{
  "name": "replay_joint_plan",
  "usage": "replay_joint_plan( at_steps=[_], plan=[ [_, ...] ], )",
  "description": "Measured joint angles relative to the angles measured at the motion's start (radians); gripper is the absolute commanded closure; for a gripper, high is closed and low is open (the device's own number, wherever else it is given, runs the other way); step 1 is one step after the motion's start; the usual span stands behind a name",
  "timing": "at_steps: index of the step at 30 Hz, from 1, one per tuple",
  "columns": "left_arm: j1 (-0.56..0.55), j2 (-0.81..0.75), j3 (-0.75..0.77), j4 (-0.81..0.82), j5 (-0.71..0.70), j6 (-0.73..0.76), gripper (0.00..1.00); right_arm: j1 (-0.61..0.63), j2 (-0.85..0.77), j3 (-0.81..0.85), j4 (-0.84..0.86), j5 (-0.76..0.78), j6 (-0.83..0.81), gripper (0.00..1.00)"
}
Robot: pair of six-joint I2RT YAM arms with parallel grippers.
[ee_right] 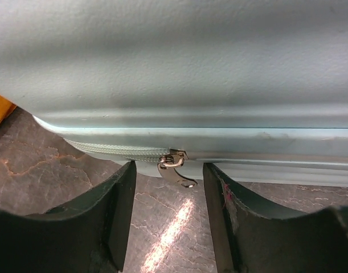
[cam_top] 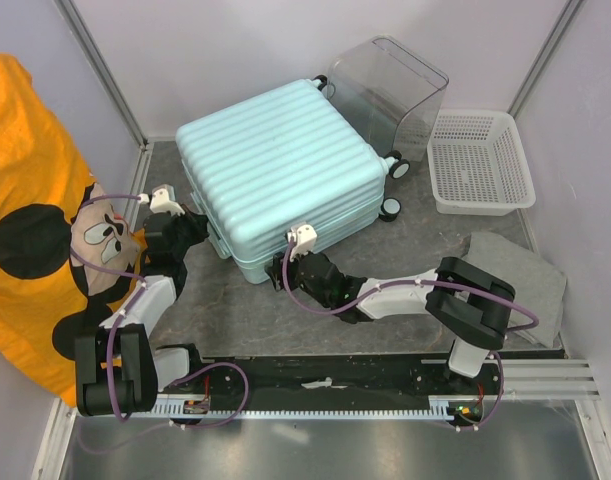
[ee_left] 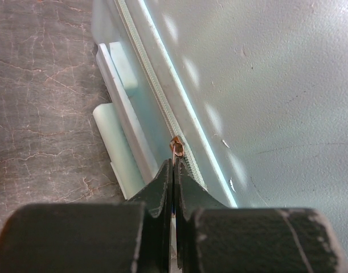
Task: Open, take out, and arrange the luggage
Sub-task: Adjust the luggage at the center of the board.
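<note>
— Mint-green ribbed hard-shell suitcase (cam_top: 275,165): where does it lie?
— Flat on the grey marbled surface (cam_top: 415,250), lid down, reaching from the middle toward the far left corner. Its black-and-white spinner wheels (cam_top: 393,208) face the right edge.
— And the left jaws?
— Pressed fully together against the suitcase's left side, right on the zip line. A small brass-coloured zipper pull (ee_left: 176,148) sits at their tips, and its tab looks pinched between them.
— The right jaws?
— Partly open at the suitcase's near side. A silver metal zipper pull (ee_right: 175,169) hangs in the gap, touching neither side, so they hold nothing.
— What else is about?
— A clear plastic box (cam_top: 390,85) stands just behind the suitcase's far right corner. A white plastic mesh basket (cam_top: 480,160) sits in the far right corner, and a folded grey cloth (cam_top: 525,280) lies by the right edge. An orange cartoon-mouse fabric (cam_top: 35,200) runs along the left edge.
</note>
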Motion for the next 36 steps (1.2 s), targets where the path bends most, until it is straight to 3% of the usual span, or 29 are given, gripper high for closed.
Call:
replay_joint_plan(
  at_steps=[10, 14, 18, 36],
  plan=[
    [0.004, -0.002, -0.004, 0.006, -0.002, -0.003, 0.98, 0.012, 0.025, 0.023, -0.011, 0.053, -0.032, 0.61],
    [0.004, -0.002, -0.006, 0.009, -0.002, -0.005, 0.98, 0.016, 0.028, 0.023, -0.01, 0.056, -0.058, 0.76],
    [0.004, -0.002, -0.006, 0.01, -0.003, -0.007, 0.98, 0.026, 0.03, 0.023, 0.004, 0.039, -0.08, 0.99],
    [0.003, 0.005, -0.01, 0.015, -0.03, -0.021, 0.99, 0.027, -0.006, -0.019, 0.009, 0.019, -0.097, 1.0]
  ],
)
